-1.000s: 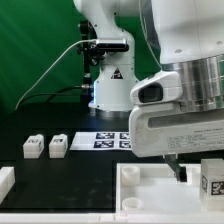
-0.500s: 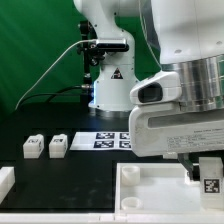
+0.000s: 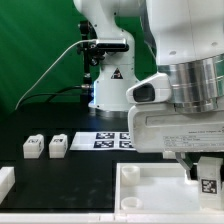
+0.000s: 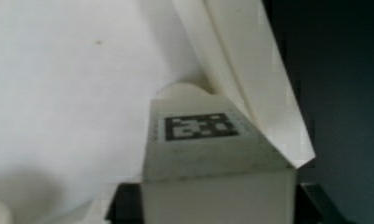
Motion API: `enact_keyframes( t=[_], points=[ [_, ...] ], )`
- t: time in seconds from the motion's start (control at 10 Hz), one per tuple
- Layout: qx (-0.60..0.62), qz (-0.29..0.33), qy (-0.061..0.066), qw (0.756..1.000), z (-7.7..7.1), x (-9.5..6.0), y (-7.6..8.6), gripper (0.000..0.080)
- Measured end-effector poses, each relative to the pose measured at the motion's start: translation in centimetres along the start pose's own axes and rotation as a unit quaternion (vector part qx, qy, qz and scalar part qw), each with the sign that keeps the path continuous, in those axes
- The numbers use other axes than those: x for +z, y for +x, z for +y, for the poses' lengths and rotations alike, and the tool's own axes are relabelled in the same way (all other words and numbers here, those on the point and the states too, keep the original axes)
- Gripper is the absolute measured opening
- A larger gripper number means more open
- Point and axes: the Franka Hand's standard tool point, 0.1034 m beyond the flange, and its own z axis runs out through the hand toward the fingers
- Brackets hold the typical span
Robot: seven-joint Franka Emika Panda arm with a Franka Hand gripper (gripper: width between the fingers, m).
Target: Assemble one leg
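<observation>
My gripper [image 3: 205, 170] is shut on a leg [image 3: 209, 178], a chunky white block with a black-and-white tag, at the exterior view's right, at the right front corner of the large white tabletop panel [image 3: 150, 185]. In the wrist view the held leg [image 4: 205, 140] fills the middle between the two dark fingers [image 4: 131, 203], its tag facing the camera, with the white panel [image 4: 68, 90] and its raised edge behind it. Two more legs [image 3: 33, 147] [image 3: 57, 145] lie on the black table at the exterior view's left.
The marker board [image 3: 112, 140] lies behind the panel near the arm's base [image 3: 108, 85]. A white part [image 3: 5, 182] sits at the exterior view's lower left edge. A green backdrop stands behind.
The gripper has closed on the leg at the panel's right front corner.
</observation>
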Motion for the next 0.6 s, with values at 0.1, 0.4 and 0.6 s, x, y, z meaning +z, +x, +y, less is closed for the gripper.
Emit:
enact_keyframes(
  t=[0.1, 0.4, 0.6],
  points=[
    [0.036, 0.0, 0.001, 0.999, -0.11, 0.06, -0.11, 0.0298],
    [0.058, 0.002, 0.007, 0.998, -0.08, 0.15, -0.19, 0.03],
    [0.058, 0.001, 0.006, 0.998, -0.05, 0.18, -0.19, 0.0377]
  ],
)
